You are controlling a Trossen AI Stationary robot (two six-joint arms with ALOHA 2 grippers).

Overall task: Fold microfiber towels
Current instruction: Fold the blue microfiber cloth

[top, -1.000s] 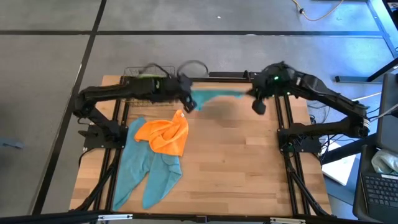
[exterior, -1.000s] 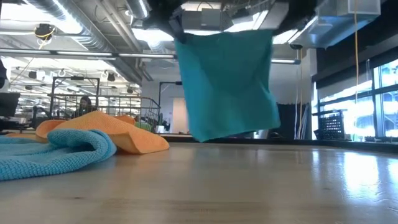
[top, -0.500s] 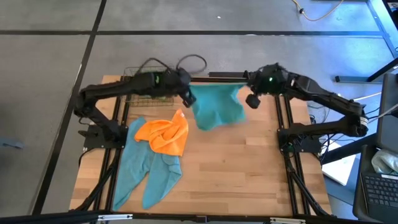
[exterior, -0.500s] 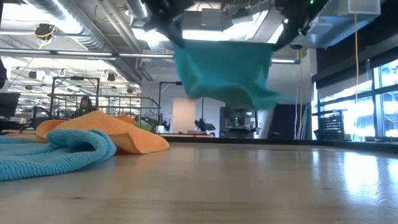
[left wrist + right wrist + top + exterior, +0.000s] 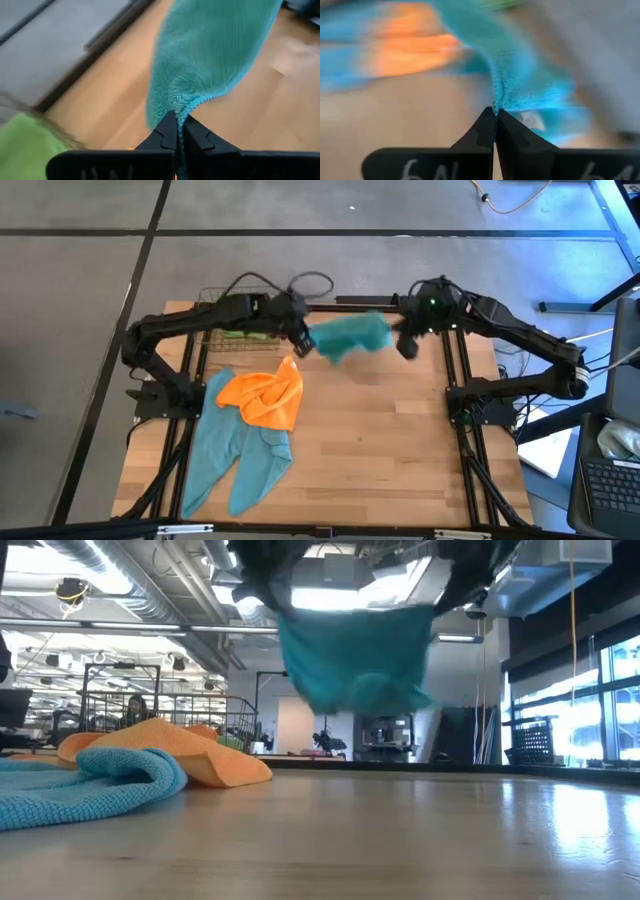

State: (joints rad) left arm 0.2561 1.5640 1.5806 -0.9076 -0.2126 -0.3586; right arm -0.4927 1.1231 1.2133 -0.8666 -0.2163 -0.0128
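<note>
- Clearance: the near and right parts of the wooden table (image 5: 380, 460) lie bare in the high view; the far edge is crowded by both arms.
- Left gripper (image 5: 301, 343), fingers pressed together, pinches one top corner of the teal towel (image 5: 350, 338); the left wrist view shows cloth clamped between them.
- Right gripper (image 5: 404, 340) pinches the opposite corner likewise.
- Teal towel hangs between the grippers, above the far middle of the table, off the surface in the low view.
- Wire basket (image 5: 225, 315) at the far left corner holds a lime green cloth (image 5: 245, 332).
- Orange towel (image 5: 265, 395), crumpled, lies on two limp light blue towels (image 5: 235, 455) at the left.
- Cloth pile looks plush and matte.
</note>
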